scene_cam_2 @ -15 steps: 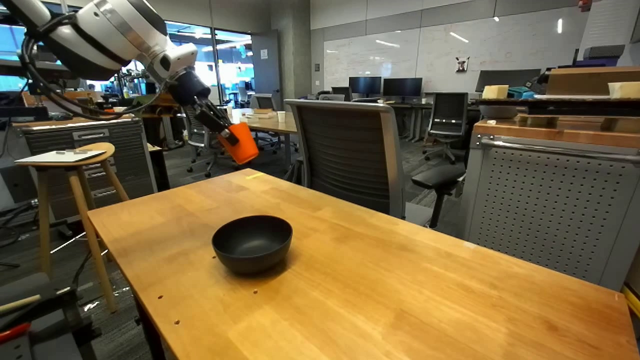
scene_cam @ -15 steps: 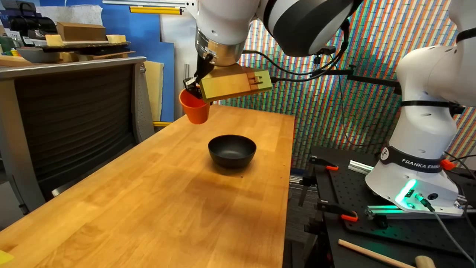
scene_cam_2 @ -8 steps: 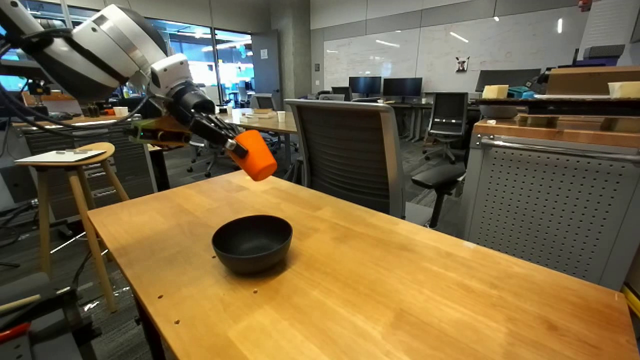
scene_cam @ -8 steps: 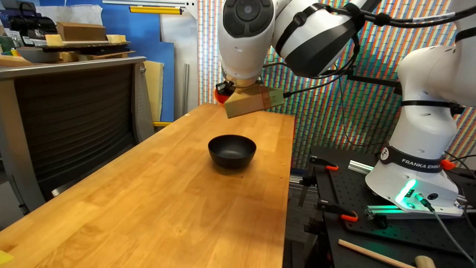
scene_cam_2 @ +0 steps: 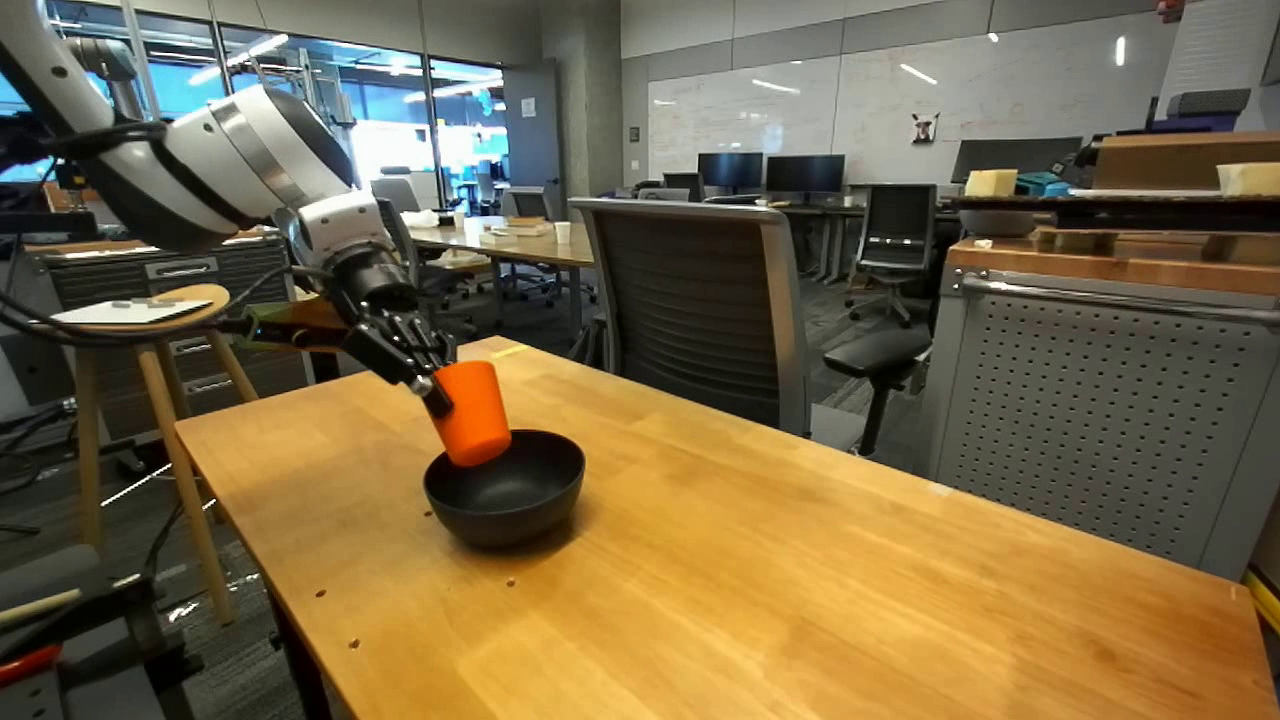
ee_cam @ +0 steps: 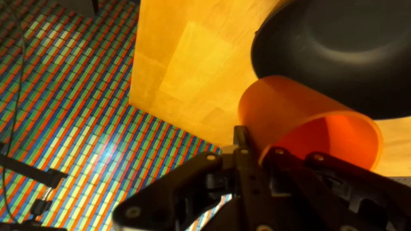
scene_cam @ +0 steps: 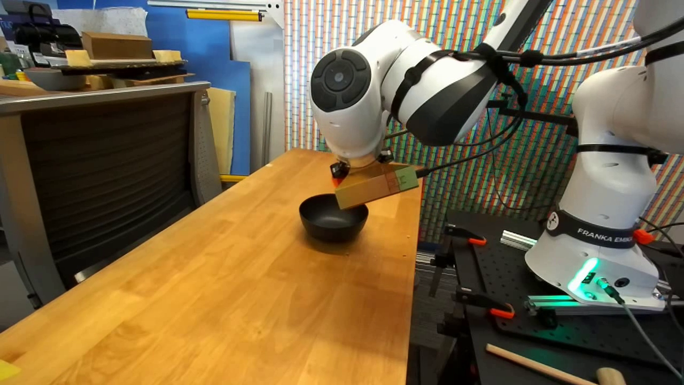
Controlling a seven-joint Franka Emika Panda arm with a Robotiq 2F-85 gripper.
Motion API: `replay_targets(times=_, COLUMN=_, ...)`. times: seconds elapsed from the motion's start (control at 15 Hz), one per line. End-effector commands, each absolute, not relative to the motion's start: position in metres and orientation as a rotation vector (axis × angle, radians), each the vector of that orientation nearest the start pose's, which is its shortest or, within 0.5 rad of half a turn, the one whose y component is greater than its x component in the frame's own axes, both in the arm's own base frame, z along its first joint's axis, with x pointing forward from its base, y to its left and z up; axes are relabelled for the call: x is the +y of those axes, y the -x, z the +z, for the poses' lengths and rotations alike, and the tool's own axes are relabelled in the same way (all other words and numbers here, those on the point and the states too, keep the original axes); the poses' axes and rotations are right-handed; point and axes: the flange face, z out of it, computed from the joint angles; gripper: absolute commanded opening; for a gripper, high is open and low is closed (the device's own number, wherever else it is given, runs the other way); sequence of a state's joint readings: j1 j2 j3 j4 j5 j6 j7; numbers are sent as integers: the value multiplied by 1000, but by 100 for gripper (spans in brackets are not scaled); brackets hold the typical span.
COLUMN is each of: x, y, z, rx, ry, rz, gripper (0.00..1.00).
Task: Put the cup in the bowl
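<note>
The orange-red cup (scene_cam_2: 478,415) is tilted, with its base pointing down over the far rim of the black bowl (scene_cam_2: 505,522) in an exterior view. I cannot tell whether its base is inside the bowl or just above it. My gripper (scene_cam_2: 438,392) is shut on the cup's wall near its mouth. In an exterior view only a sliver of the cup (scene_cam: 336,182) shows behind the yellow-green box on the wrist, above the bowl (scene_cam: 332,231). In the wrist view the cup (ee_cam: 289,102) lies at the gripper's fingertips (ee_cam: 257,152), overlapping the edge of the bowl (ee_cam: 289,57).
The bowl stands on a wooden table (scene_cam_2: 800,570). An office chair (scene_cam_2: 700,310) stands along its long side, also in an exterior view (scene_cam: 117,176). A stool (scene_cam_2: 190,300) stands off one end. The robot base table with clamps (scene_cam: 481,299) lies across a gap.
My gripper has moved down and across to the bowl with the cup held in it. The cup has come from beyond the bowl to over its rim. The bowl has not moved.
</note>
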State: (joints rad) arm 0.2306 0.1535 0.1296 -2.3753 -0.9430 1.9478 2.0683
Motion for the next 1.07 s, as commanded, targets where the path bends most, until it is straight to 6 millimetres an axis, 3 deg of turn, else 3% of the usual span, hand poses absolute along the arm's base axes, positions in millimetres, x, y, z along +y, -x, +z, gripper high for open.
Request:
replay_targets(times=0.0, x=118, y=-464, z=229, rx=-1213, ry=-2106, rz=636, gripper=4)
replay_targets(times=0.67, x=106, y=-489, z=185, rx=-1409, ry=-2354, rz=415, gripper=5)
replay_targets(times=0.73, x=104, y=-490, z=182, rx=-1415, ry=-2362, rz=379, gripper=9)
replay_targets(times=0.8, x=104, y=-491, z=185, rx=-1421, ry=-2355, rz=361, gripper=32)
replay_targets(times=1.0, x=114, y=-491, z=190, rx=-1408, ry=-2380, rz=312, gripper=40)
